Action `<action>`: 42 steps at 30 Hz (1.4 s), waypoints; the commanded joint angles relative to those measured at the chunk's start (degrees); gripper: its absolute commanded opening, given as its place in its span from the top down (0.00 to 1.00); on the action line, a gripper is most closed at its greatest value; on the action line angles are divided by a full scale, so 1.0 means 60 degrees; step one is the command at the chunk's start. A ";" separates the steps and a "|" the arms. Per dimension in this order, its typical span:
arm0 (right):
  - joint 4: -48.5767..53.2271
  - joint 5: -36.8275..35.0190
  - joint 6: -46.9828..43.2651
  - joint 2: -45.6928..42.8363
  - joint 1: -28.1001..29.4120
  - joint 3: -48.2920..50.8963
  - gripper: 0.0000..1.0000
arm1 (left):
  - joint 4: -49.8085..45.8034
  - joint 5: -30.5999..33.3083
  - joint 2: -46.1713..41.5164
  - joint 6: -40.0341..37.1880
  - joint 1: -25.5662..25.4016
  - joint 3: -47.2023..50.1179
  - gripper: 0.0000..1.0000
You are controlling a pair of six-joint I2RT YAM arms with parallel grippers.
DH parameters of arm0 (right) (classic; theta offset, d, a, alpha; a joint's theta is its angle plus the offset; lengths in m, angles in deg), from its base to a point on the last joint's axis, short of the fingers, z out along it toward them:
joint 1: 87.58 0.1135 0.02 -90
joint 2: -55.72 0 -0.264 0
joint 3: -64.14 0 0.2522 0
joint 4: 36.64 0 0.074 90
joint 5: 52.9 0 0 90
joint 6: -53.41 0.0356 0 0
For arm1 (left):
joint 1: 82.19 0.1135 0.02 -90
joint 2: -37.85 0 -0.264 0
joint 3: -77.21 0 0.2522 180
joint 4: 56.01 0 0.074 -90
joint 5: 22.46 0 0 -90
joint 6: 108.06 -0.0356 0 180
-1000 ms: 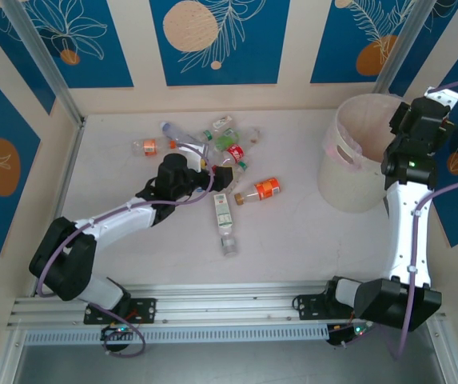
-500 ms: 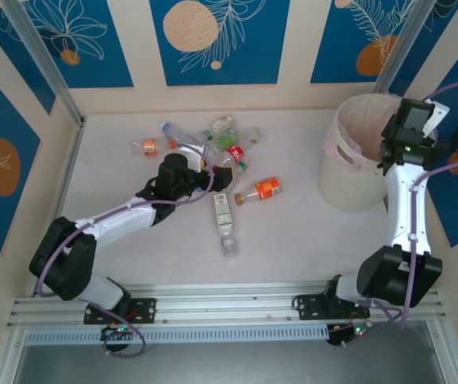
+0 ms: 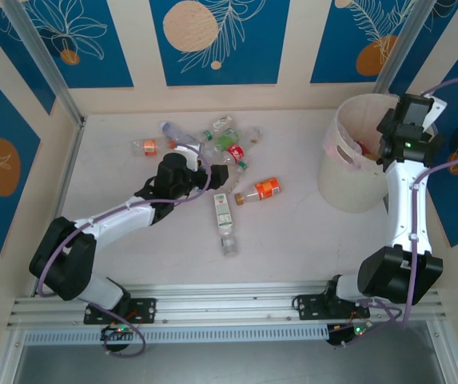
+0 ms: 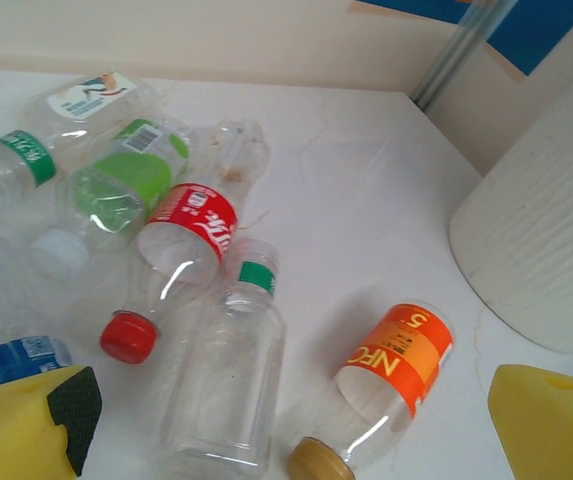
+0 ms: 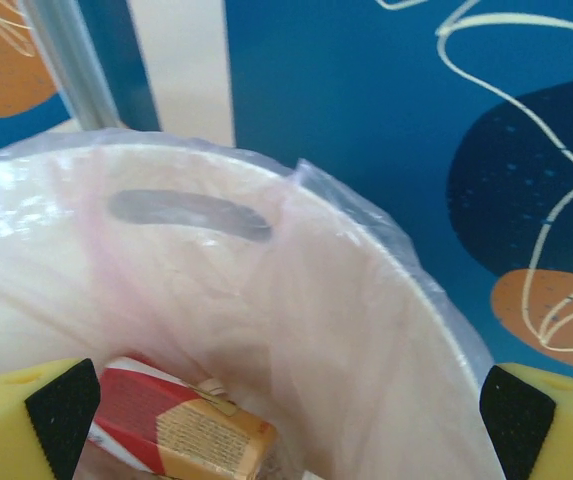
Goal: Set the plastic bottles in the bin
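— White worktop point(image 3: 316, 240), and blue and cream walls point(image 3: 221, 40) with orange spots all round. Where are the plastic bottles point(image 3: 221, 148)?
— Most lie in a heap near the far edge of the worktop, about halfway along. A red-label bottle point(image 4: 191, 232) with a red cap lies on its side there, touching a green-label bottle point(image 4: 126, 182).
— And the others?
— An orange-label bottle point(image 4: 394, 362) lies a bit nearer the front, on the side toward the bin. A clear bottle point(image 4: 224, 385) with a green band lies just beside it. A long bottle point(image 3: 223, 210) and a little bottle point(image 3: 229, 245) lie closer to the near edge.
— Where is the left gripper point(image 4: 286, 425)?
— Well above the worktop, at the heap's near side. Its yellow fingers point(image 4: 6, 435) are spread wide and hold nothing. Its own camera sees the clear bottle and the orange-label bottle in front of it, between the two fingers.
— Is it touching them?
— No.
— And the bin point(image 3: 348, 188)?
— It stands in the far right corner of the worktop, well apart from the heap. It has a thin plastic liner point(image 5: 366, 250).
— The right gripper point(image 5: 286, 420)?
— It hangs over the bin's mouth, fingers wide apart, holding nothing. Down in the bin under it lies a red and tan thing point(image 5: 181, 425). I cannot tell if it is a bottle.
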 commanded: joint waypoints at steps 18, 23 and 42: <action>-0.1884 0.7262 0.0968 -0.2972 0.2448 0.1715 0.00 | -0.2319 0.1114 -0.0033 0.3383 0.2208 0.0016 0.00; -0.2536 0.8983 0.1210 -0.3606 0.2951 0.2833 0.00 | -0.3815 0.2228 0.0058 0.4373 0.2567 -0.0454 0.00; -0.2666 0.8633 0.0800 -0.4266 0.4217 0.3830 0.00 | -0.5462 0.3523 0.3177 1.0533 0.4370 -0.3972 0.00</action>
